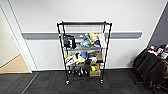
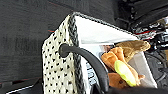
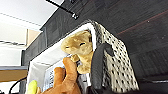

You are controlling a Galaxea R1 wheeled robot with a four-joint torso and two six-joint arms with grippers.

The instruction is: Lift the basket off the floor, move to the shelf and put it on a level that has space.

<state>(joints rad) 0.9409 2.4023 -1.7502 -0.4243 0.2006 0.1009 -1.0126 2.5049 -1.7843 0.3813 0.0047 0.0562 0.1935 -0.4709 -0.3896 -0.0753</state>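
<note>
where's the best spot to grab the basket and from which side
By the two dark loop handles, one at each short end. The left one and right one arch out from the braided rim of the basket, so each arm probably does best coming at its own end, outside the plush toys.

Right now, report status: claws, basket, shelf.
Claw fingers unreadable. Basket off the carpet, plush toys inside. Shelf ahead, top level bare, lower tiers crowded.

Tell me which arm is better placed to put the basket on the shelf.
Neither clearly: the basket has a loop handle close at each wrist, and the shelf stands straight ahead.
</note>
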